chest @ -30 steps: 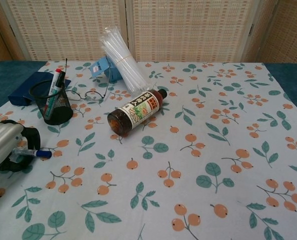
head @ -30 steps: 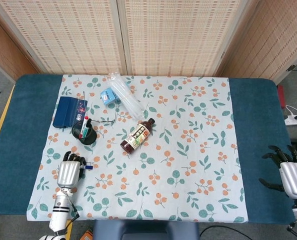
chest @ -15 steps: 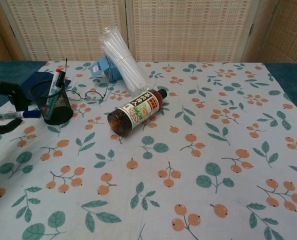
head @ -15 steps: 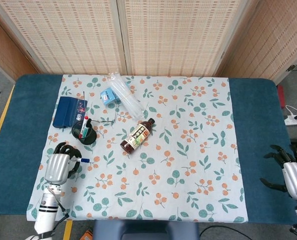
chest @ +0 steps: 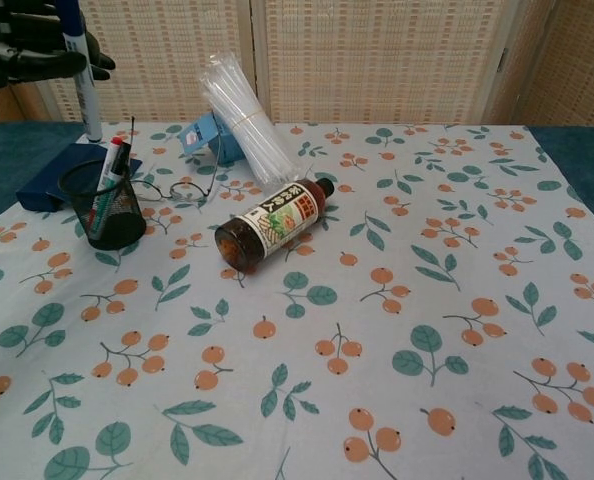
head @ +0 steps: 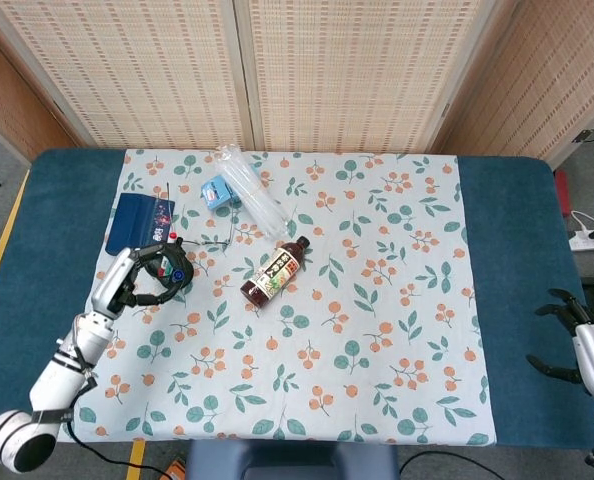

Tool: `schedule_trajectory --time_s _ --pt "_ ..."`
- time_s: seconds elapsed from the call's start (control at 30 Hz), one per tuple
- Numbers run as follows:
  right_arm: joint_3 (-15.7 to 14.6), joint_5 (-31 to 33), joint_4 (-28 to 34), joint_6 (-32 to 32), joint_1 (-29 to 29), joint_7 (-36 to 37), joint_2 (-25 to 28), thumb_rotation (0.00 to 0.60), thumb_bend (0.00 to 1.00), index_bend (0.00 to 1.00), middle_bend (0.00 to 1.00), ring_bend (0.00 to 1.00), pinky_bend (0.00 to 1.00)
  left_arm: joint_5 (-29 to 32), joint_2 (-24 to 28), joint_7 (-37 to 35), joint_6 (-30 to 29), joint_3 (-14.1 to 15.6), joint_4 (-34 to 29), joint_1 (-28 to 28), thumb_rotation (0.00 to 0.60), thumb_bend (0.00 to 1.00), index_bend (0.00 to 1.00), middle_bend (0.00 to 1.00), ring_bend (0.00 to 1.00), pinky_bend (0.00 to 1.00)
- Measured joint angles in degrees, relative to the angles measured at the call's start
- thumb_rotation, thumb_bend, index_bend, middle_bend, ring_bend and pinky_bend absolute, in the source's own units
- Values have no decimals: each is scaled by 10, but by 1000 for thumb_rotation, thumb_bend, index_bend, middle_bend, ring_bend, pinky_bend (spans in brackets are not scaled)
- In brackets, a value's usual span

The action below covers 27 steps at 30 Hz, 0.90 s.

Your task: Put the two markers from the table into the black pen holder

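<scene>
Seen from the head camera above, the robot's left hand (head: 135,277), silver-backed with black fingers, is raised over the left part of a table covered by a pale cloth (head: 377,330) printed with orange berries and green leaves. Its fingers are closed around a slim marker (head: 177,273), whose blue end shows just beside the fingertips. The black pen holder (head: 170,270), a round wire-mesh cup, sits directly under and just beyond the hand, partly hidden by it. Beyond the hand lies a flat dark blue case (head: 138,222). To the hand's right, a brown glass-like bottle (head: 275,271) with a printed label lies on its side, and farther up are a long clear plastic sleeve of straws (head: 251,200) and a small light blue box (head: 217,190). The right hand (head: 589,345) sits far off at the table's lower right edge over teal fabric, its dark fingers spread apart and holding nothing. From the chest camera, the left hand (chest: 32,52) appears at the top left corner, clamped on the marker (chest: 79,72), which hangs nearly upright with its white barrel pointing down, above and slightly behind the pen holder (chest: 110,207). Inside that mesh cup stands another marker with a red cap (chest: 108,170), leaning among dark pens. The bottle (chest: 273,223) lies to the right.
</scene>
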State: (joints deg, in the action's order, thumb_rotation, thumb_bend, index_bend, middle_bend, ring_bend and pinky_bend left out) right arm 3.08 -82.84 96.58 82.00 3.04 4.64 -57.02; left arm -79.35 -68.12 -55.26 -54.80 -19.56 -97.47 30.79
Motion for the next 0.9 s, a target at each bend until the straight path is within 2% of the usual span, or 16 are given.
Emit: schedule_trajectory --time_s 0.07,0.27,0.47,0.67,0.77,0.9 --pt "1 2 2 1 0 -5 -1 600 0 358 159 270 24 -1 -9 -64 37 -5 61 27 600 335 611 679 282 170" --pt "1 4 4 0 -1 -9 -2 600 0 358 159 270 25 -7 -51 -159 115 -6 221 94 600 335 612 679 280 168" --pt "2 12 10 -8 4 -40 -9 600 0 358 159 270 24 -28 -96 -213 138 19 337 119 600 334 613 676 277 167" --pt "2 15 16 -11 5 -44 -9 600 0 362 159 270 24 -68 -130 -312 126 63 420 132 600 334 614 677 277 165" --pt "2 17 16 -14 6 -44 -10 600 0 362 159 270 24 -85 -139 -344 111 85 435 135 600 336 614 664 269 160" --pt "1 13 17 -15 6 -42 -9 600 0 366 159 267 24 -97 -146 -351 96 107 443 139 600 337 607 620 233 130"
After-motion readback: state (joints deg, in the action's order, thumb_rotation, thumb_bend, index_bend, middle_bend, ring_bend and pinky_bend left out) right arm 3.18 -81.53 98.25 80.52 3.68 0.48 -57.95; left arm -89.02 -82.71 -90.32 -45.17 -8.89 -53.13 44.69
